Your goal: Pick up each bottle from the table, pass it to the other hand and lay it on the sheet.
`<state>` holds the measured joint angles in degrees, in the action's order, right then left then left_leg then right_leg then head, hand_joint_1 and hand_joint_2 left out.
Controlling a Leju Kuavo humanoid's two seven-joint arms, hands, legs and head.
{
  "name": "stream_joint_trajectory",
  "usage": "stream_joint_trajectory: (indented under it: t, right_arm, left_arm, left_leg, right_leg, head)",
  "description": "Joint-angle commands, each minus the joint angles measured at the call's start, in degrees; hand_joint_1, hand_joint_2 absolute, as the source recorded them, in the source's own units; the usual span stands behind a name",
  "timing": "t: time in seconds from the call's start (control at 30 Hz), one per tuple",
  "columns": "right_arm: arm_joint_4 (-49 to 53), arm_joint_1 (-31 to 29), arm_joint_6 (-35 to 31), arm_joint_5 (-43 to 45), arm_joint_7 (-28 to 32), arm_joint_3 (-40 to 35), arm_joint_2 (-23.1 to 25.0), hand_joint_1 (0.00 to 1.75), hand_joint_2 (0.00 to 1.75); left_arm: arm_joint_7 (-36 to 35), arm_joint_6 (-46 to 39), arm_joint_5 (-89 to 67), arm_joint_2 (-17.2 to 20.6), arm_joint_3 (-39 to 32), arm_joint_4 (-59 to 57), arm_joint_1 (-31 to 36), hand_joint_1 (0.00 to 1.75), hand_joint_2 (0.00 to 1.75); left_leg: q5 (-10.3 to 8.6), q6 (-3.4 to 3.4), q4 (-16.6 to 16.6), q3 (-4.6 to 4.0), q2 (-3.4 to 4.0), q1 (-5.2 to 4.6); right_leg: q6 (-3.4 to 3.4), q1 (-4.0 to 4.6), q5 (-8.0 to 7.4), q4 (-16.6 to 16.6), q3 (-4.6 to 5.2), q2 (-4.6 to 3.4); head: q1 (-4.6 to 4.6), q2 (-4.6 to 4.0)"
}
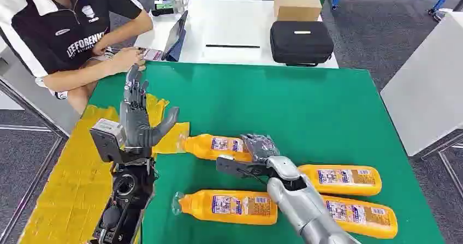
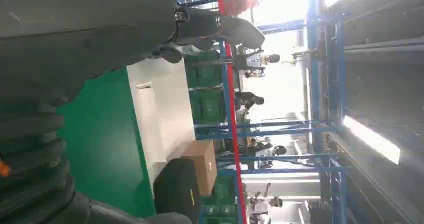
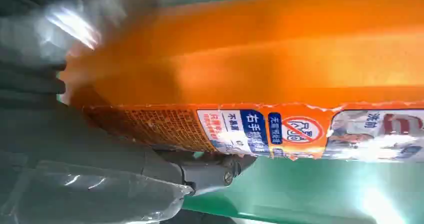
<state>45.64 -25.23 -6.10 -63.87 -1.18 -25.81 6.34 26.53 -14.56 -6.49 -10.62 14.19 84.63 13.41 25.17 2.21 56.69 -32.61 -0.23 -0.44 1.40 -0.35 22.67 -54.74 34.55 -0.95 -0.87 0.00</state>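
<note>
L hand (image 1: 139,115) raised, fingers (image 1: 132,85) spread; R hand (image 1: 261,155) low, fingers curled round something.

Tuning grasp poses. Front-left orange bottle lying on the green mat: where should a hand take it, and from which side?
Probably mid-body, from above. The front-left bottle lies flat, cap toward the yellow sheet; its labelled body is the broadest part and has bare green mat on both long sides, so fingers could wrap across the width.

Well beyond the raised left hand (image 1: 137,125), a seated person (image 1: 71,31) leans over a propped tablet (image 1: 176,35) on a white counter (image 1: 229,25), where a black case (image 1: 301,42) sits before a cardboard box (image 1: 297,3), further toward the right hand's side.
</note>
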Motion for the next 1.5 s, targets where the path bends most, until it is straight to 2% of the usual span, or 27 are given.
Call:
stream_joint_trajectory:
  t: [0.03,0.07,0.3,0.37,0.47,0.53,0.57,0.6,0.7,0.77,0.87,1.13,1.3,1.37,1.5]
  right_arm:
    - [2.8,1.8,-6.2,3.5,2.2,6.7,1.5,1.75,1.75]
    - [5.8,2.9,-9.0,6.0,3.6,8.8,2.1,1.75,1.75]
    - [7.7,3.5,-8.7,6.1,3.5,8.9,1.7,1.75,1.75]
    - [12.0,5.4,-15.6,12.1,7.9,13.1,3.3,1.75,1.75]
    - [18.9,7.7,-18.6,23.9,13.6,17.1,4.3,1.75,1.75]
    - [20.8,8.3,-17.8,30.6,15.3,18.8,4.3,1.71,1.75]
    - [21.3,8.6,-17.2,34.9,16.6,20.0,4.4,1.75,1.75]
    - [20.7,8.5,-17.2,35.9,17.1,19.7,3.8,1.75,1.75]
    - [21.5,9.4,-13.5,49.2,22.0,22.5,5.1,1.75,1.75]
    - [21.7,9.8,-11.2,56.2,24.8,23.2,5.3,1.75,1.75]
    - [20.1,8.8,-7.6,63.6,26.5,22.5,5.1,1.75,1.75]
    - [16.7,6.2,-6.8,65.2,26.6,17.7,4.8,1.75,1.75]
    - [16.1,6.0,-7.0,63.9,26.7,15.6,4.6,1.75,1.75]
    - [15.3,5.6,-8.0,60.8,26.4,13.2,4.1,1.73,1.75]
    - [15.2,5.6,-8.1,60.6,26.4,13.0,4.3,1.73,1.75]
  left_arm:
    - [0.0,-0.3,0.2,0.5,-0.2,-3.2,1.3,0.0,1.75]
    - [0.1,-0.4,0.1,0.5,-0.3,-2.9,1.0,0.0,1.75]
    - [0.1,-0.4,0.1,0.4,-0.3,-2.5,0.7,0.0,1.75]
    - [0.2,-0.4,-0.1,0.4,-0.1,-2.5,0.7,0.0,1.75]
    - [0.1,-0.2,-0.5,0.3,0.4,-2.6,1.1,0.0,1.75]
    - [-0.1,0.0,-0.7,0.4,0.8,-2.8,1.4,0.0,1.75]
    - [-0.3,0.3,-0.8,0.6,1.3,-3.0,1.6,0.0,1.75]
    - [-0.3,0.3,-0.8,0.6,1.4,-3.1,1.7,0.0,1.75]
    - [-1.2,1.6,-1.7,1.4,3.1,-3.3,2.3,0.0,1.75]
    - [-2.4,4.4,-1.8,2.4,4.8,-3.3,2.8,0.0,1.75]
    - [-5.9,14.4,-0.3,4.9,8.6,-5.7,5.4,0.0,1.75]
    - [-10.5,22.7,0.4,4.8,9.2,-9.2,8.6,0.0,1.75]
    - [-11.0,23.6,0.2,4.6,9.1,-9.3,8.7,0.0,1.75]
    - [-11.0,23.9,0.1,4.5,9.1,-9.5,8.8,0.0,1.75]
    - [-11.0,23.9,0.1,4.4,9.1,-9.6,8.8,0.0,1.75]
  left_leg:
    - [0.06,-0.1,0.0,0.15,-0.06,0.01]
    - [0.09,-0.12,0.0,0.2,-0.08,0.02]
    - [0.16,-0.15,0.0,0.2,-0.03,0.04]
    - [0.14,-0.16,0.0,0.17,-0.07,0.03]
    - [0.07,-0.11,0.0,-0.02,-0.07,-0.01]
    - [0.08,-0.11,0.0,-0.06,-0.14,0.0]
    - [0.13,-0.15,0.1,0.04,-0.15,0.01]
    - [0.19,-0.19,0.1,0.13,-0.17,0.03]
    - [0.11,-0.13,0.0,0.06,-0.16,0.03]
    - [0.1,-0.13,0.0,0.08,-0.2,0.01]
    - [0.04,-0.11,0.0,-0.02,-0.17,0.0]
    - [0.13,-0.19,0.0,0.14,0.07,0.03]
    - [0.1,-0.13,0.0,0.08,0.05,0.05]
    - [0.09,-0.11,0.0,0.07,0.02,0.03]
    - [0.09,-0.11,0.0,0.06,0.06,0.04]
  right_leg:
    - [-0.02,0.02,0.09,0.0,-0.17,0.12]
    - [-0.02,0.02,0.13,0.0,-0.22,0.16]
    - [-0.03,0.03,0.18,0.0,-0.26,0.13]
    - [-0.03,0.03,0.17,0.0,-0.23,0.16]
    - [-0.02,-0.01,0.1,0.0,-0.03,0.12]
    - [-0.02,0.0,0.13,-0.1,-0.01,0.19]
    - [-0.03,0.0,0.19,-0.1,-0.11,0.22]
    - [-0.04,0.03,0.25,-0.1,-0.22,0.26]
    - [-0.02,0.02,0.16,0.0,-0.14,0.23]
    - [-0.02,0.01,0.17,0.0,-0.16,0.27]
    - [-0.03,0.01,0.1,0.0,-0.06,0.22]
    - [-0.05,0.03,0.11,0.0,-0.15,0.02]
    - [-0.03,0.02,0.09,0.0,-0.1,0.02]
    - [-0.02,0.01,0.09,0.0,-0.1,0.05]
    - [-0.02,0.02,0.08,0.0,-0.09,0.01]
  head:
    - [0.0,0.0]
    - [0.0,0.0]
    - [0.0,0.0]
    - [0.0,0.0]
    - [0.0,0.0]
    - [0.0,0.0]
    - [0.0,0.0]
    - [0.0,0.0]
    - [0.0,0.0]
    - [0.0,0.0]
    - [0.0,0.0]
    - [0.0,0.0]
    - [-0.02,0.0]
    - [0.0,0.0]
    - [0.0,0.0]
